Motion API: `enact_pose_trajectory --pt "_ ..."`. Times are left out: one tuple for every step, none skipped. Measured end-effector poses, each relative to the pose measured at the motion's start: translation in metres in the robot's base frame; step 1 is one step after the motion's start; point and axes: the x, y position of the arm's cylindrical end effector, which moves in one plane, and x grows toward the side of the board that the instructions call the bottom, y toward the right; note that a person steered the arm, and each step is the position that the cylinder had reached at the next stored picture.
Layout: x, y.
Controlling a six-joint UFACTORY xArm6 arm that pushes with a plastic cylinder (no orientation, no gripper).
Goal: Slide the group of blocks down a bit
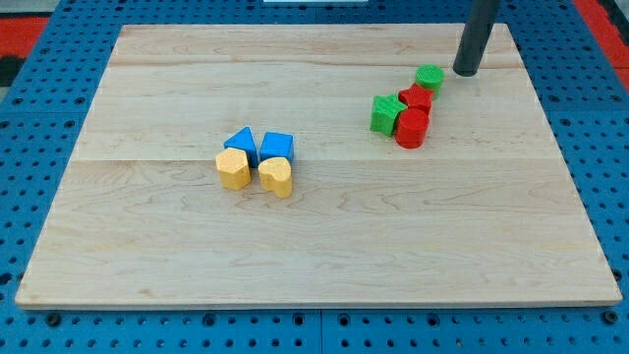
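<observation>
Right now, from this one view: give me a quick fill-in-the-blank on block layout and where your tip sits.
1. My tip sits just to the view's ____ of the green round block.
2. Two blue blocks lie directly above two ____ blocks.
3. The green star block is on the view's ____ side of the red cylinder.

Missing: right; yellow; left

A lab-style robot test bench: a pale wooden board lies on a blue perforated base with regular holes, red panels showing at the frame's upper corners.
</observation>
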Motion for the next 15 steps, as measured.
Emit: enact_pose_trajectory --pt "0.017 -0.007" --pt "0.024 -0.006" --pt "-0.003 0.044" --pt "-0.039 0.056" --pt "-0.042 0.006" --pt "-0.031 -0.068" --pt "-0.015 -0.072" --pt "-0.016 -0.055" --pt "-0.02 -0.051" --pt "-0.014 -0.077" --pt "0.003 -0.103" --pt "-0.005 -0.098" --pt "-0.03 -0.071" --pt "-0.031 -0.062" --pt "-0.013 -0.083"
